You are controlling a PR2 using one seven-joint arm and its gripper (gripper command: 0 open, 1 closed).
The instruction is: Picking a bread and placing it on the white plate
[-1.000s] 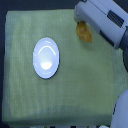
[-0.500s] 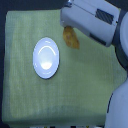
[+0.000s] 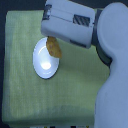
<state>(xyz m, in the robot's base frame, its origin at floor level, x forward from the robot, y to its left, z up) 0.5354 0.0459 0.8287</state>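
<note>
A yellow-green cloth (image 3: 25, 95) covers the worktop. The bulky white arm (image 3: 112, 75) reaches in from the exterior view's right. The glossy white plate (image 3: 44, 62) lies on the cloth. The end effector (image 3: 52, 42) grips the bread (image 3: 54, 47), a golden-orange, rough-crusted piece hanging over the plate's upper right rim.

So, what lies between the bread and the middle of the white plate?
Nothing, in the exterior view: the bread hangs under the gripper over the white plate rim, and the plate's surface below it is bare.
</note>
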